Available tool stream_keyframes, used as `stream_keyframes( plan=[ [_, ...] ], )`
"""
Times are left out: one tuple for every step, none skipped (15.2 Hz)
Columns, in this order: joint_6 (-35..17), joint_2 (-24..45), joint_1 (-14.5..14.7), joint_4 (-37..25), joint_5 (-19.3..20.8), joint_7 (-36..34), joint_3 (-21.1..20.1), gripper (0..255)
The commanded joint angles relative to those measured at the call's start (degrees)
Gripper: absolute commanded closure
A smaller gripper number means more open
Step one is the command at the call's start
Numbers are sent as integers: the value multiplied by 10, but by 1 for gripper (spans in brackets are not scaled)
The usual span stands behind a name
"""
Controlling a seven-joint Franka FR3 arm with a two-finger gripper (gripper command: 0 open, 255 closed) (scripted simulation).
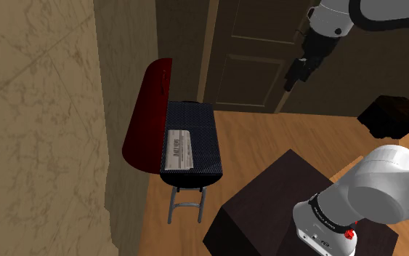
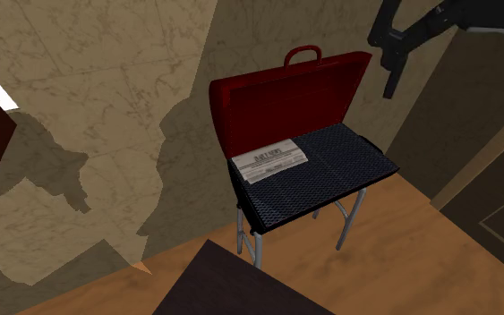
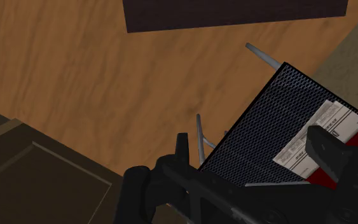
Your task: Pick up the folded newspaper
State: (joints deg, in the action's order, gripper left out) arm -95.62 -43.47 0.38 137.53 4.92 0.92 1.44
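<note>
We see the gripper [image 3: 250,139] with its two black fingers apart and nothing between them, hanging high in front of a dark panelled door [image 1: 248,62], well apart from the barbecue grill [image 2: 326,170] below. In the second exterior view the arm above it is cut off by the top edge. The folded newspaper [image 2: 270,159] lies flat on the grill's mesh grate, just beside the raised red lid [image 2: 281,98], toward that view's left. In the wrist view one finger covers part of the paper. Its print is too small to read. The grate hides most of the metal legs [image 1: 185,204].
</note>
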Motion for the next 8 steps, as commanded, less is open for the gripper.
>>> stream_keyframes(
  plan=[
    [0,0,0,0,0,0,0,0],
    [-16,5,6,7,3,-6,-14,0],
    [-33,11,12,14,6,-12,-28,0],
    [-49,18,18,20,9,-19,-43,0],
    [-65,25,24,26,13,-26,-57,0],
    [-82,34,29,31,18,-33,-72,0],
    [-98,43,34,36,23,-41,-86,0],
    [-114,53,39,40,29,-49,-101,0]
  ],
)
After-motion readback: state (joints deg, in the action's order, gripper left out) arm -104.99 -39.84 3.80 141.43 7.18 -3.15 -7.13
